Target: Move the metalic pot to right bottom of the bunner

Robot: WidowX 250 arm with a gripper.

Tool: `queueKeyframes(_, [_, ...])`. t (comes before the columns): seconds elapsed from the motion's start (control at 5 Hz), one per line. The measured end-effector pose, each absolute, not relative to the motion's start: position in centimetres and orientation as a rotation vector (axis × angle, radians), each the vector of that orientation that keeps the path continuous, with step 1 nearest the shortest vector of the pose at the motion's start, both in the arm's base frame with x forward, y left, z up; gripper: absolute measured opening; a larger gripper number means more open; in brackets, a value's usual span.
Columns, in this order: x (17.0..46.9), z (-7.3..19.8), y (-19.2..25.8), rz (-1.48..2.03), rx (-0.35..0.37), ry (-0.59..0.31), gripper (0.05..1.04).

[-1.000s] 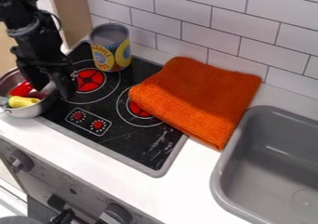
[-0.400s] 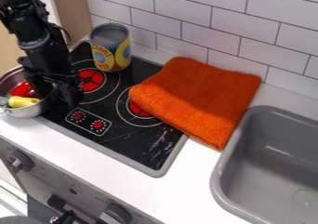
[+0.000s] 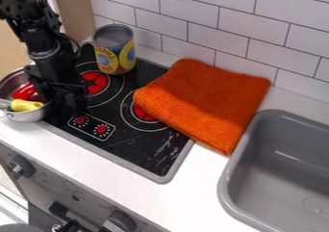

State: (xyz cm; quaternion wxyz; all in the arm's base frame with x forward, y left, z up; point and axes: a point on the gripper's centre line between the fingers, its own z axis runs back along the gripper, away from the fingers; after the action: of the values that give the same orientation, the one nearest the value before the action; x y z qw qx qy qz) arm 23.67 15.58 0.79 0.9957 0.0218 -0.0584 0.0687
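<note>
The shiny pot [image 3: 30, 115] is sitting at nine o'clock, holding a red thing [image 3: 24, 91] and a yellow thing [image 3: 26, 105]. The black gripper [image 3: 63, 100] is hanging by the pot's three o'clock side; I can't tell if it is pinching the pot. A can [image 3: 115, 53] is standing at eleven o'clock.

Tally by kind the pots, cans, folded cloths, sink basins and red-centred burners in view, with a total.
Metal pot: 1
Can: 1
Folded orange cloth: 1
Grey sink basin: 1
Red-centred burners: 2, one partly under the cloth
Total: 6
</note>
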Motion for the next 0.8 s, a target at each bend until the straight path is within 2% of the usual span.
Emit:
queueKeyframes(0.2, [23.79, 0.66, 15.75, 0.131, 0.061, -0.141, 0.4])
queueKeyframes(0.4, [23.62, 0.67, 15.54, 0.089, 0.093, -0.179, 0.185])
queueKeyframes(0.6, [23.42, 0.68, 15.21, 0.05, 0.114, -0.193, 0.077])
queueKeyframes(0.8, [23.26, 0.67, 14.81, 0.032, 0.131, -0.179, 0.061])
